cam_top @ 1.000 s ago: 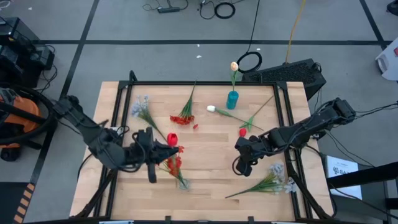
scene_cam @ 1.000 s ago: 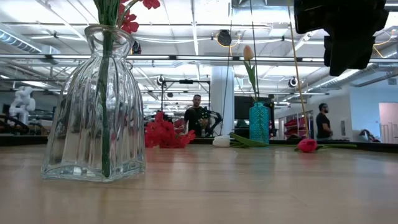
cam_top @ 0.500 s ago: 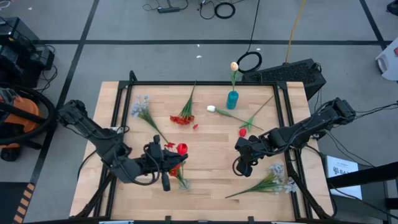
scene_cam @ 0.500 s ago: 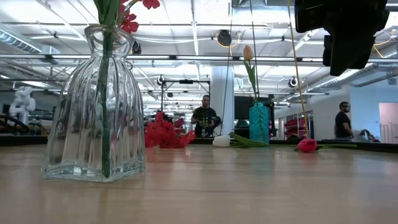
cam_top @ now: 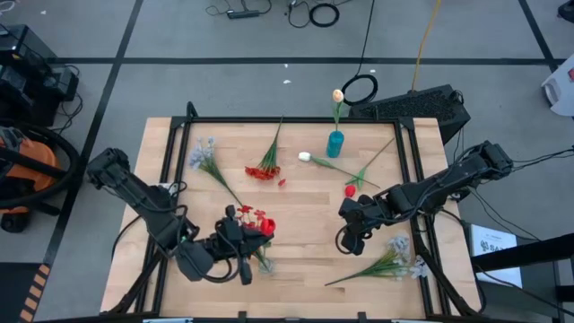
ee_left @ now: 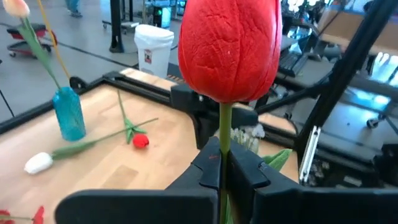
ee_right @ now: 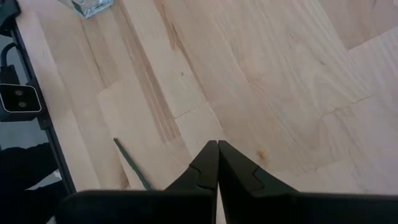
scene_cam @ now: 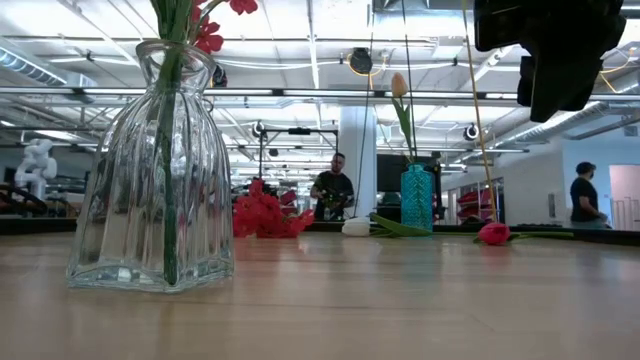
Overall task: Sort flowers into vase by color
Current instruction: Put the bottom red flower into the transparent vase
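My left gripper (cam_top: 240, 254) sits near the table's near edge, shut on a red tulip (ee_left: 229, 46) whose bloom (cam_top: 266, 225) shows beside the clear glass vase (scene_cam: 155, 170). That vase (cam_top: 260, 258) holds red blossoms (scene_cam: 208, 38) on green stalks. My right gripper (ee_right: 217, 152) is shut and hovers over bare wood at mid-right (cam_top: 346, 237). A teal vase (cam_top: 334, 144) holds a cream tulip (cam_top: 338, 94). Lying flat on the table are a white tulip (cam_top: 305, 157), a red rosebud (cam_top: 350, 190), a red cluster (cam_top: 263, 170) and lavender sprays (cam_top: 204, 154) (cam_top: 395, 260). My left gripper pinches the red tulip's thin green stem (ee_left: 224, 134) between its two fingers, a short way below the bloom. The bloom stands out past the fingertips (ee_left: 249, 171). The tulip is lifted clear of the table.
Black rails frame the wooden table (cam_top: 305, 269). A loose green stalk (ee_right: 130, 163) lies on the wood below my right gripper. The table's middle (cam_top: 305, 211) is bare wood. People stand in the room far behind the table (scene_cam: 333, 190).
My left gripper has carried the red tulip toward the table's near edge and somewhat to the right, ending beside the glass vase. The bloom travelled with it and stayed in the hold. My right arm has kept still.
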Available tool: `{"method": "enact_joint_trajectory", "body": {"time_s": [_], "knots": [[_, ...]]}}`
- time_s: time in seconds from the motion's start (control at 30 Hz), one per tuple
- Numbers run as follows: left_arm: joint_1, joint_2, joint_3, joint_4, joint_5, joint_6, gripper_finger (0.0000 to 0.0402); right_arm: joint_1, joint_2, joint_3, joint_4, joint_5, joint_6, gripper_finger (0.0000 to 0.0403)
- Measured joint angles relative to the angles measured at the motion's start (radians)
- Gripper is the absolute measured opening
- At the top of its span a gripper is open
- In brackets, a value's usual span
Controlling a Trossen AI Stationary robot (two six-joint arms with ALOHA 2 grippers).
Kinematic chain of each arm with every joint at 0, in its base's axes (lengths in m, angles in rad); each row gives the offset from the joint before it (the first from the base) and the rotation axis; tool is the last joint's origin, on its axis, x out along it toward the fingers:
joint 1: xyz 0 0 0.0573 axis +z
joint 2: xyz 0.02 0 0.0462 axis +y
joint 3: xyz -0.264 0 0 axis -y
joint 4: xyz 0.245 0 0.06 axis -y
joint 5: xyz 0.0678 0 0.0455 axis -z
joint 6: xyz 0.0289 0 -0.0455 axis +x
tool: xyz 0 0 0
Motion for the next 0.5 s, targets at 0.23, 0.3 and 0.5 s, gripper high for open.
{"method": "enact_joint_trajectory", "body": {"time_s": [0.23, 0.3, 0.5], "knots": [[0.0, 0.013, 0.0, -0.016, 0.056, -0.002, 0.0015, 0.0, 0.0, 0.0, 0.0, 0.001, -0.012, 0.0], [0.005, 0.013, 0.0, -0.016, 0.069, -0.003, 0.0016, 0.0, 0.0, 0.0, 0.0, 0.001, -0.012, 0.0], [0.021, 0.013, 0.0, -0.013, 0.085, -0.071, 0.0021, 0.0, 0.0, 0.0, 0.0, 0.001, -0.025, 0.0]]}}
